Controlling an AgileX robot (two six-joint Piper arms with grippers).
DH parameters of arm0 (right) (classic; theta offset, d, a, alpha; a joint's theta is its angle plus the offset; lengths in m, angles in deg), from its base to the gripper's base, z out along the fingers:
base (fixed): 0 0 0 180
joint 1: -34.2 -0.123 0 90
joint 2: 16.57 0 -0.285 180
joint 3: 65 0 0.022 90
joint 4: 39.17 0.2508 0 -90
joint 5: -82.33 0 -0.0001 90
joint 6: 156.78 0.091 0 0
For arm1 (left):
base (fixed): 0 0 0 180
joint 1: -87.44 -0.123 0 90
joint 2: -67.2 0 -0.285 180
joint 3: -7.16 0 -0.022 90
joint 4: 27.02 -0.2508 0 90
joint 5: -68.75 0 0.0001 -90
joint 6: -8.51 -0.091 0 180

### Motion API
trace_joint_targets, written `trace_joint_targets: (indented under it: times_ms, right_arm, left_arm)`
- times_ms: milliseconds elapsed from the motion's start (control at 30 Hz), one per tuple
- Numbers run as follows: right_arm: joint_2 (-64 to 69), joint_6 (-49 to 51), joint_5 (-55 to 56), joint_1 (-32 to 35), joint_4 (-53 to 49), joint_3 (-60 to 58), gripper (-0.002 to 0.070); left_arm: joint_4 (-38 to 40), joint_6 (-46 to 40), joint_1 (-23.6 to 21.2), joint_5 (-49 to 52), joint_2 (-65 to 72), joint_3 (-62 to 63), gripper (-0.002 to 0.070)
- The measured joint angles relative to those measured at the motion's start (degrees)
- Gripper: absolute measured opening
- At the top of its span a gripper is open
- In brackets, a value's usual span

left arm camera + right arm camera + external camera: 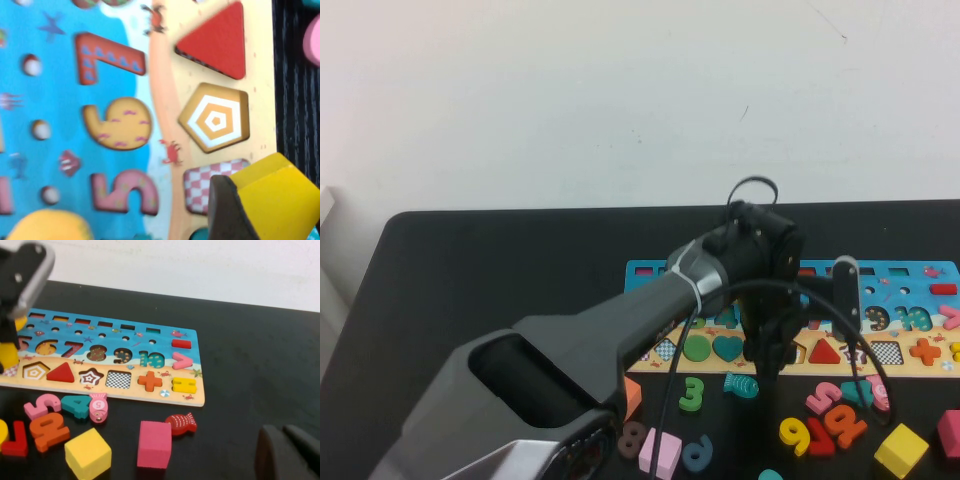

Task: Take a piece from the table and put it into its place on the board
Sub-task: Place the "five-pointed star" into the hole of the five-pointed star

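The left end effector (772, 362) hangs over the sandy strip of the board (910, 275), pinching the yellow pentagon piece (272, 200) just beside the empty pentagon slot (216, 121). The right end effector (287, 452) sits low over the black surface (260, 340), well apart from the board; its finger state cannot be determined.

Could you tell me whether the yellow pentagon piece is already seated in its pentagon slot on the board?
No, the pentagon slot on the board lies bare, and the left gripper holds the yellow pentagon piece beside it.
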Motion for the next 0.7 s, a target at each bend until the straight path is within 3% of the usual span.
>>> trace_joint_targets:
  times_ms: [700]
  right_arm:
    - [0.0, 0.0, 0.0, 0.0, 0.0, 0.0, 0.0019]
  left_arm:
    - [3.2, 0.0, -0.1, -8.0, 2.2, 0.0, 0.0322]
